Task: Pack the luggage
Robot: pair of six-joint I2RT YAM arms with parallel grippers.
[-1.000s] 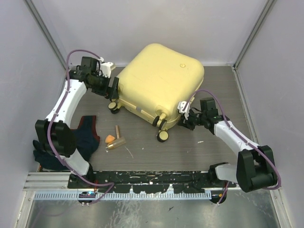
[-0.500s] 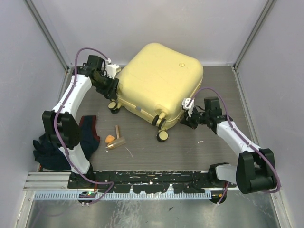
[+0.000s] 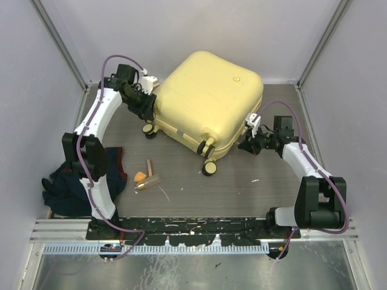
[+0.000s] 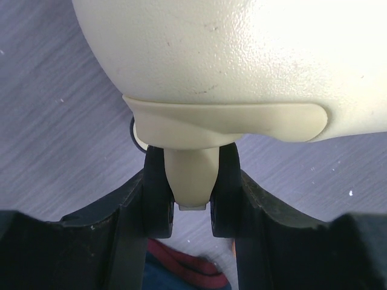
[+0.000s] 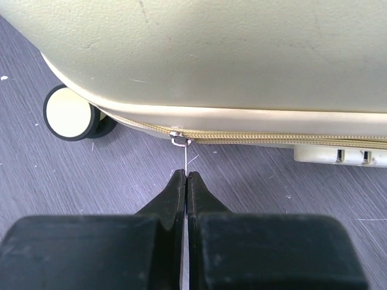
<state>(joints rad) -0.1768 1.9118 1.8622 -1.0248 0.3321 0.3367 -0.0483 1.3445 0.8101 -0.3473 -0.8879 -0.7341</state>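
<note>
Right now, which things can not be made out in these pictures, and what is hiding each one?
- Inside of the luggage: every view, the closed shell hides it.
- Small pieces on the table: top view, too small to name.
- Dark cloth: top view, the left arm covers part.
- Zipper pull end: right wrist view, pinched inside the right pincer.

- suitcase [image 3: 205, 103] lies on table [image 3: 181, 193], directly ahead of both grippers
- left gripper [image 4: 192, 208]: wheel post [image 4: 192, 172] sits between its fingers, touching both
- right gripper [image 5: 185, 180]: zipper pull [image 5: 179, 141] straight ahead, tab between the fingertips; wheel [image 5: 68, 113] ahead-left
- clothes [image 3: 60, 186] and small bits [image 3: 145, 176] below and to the side of left gripper
</note>
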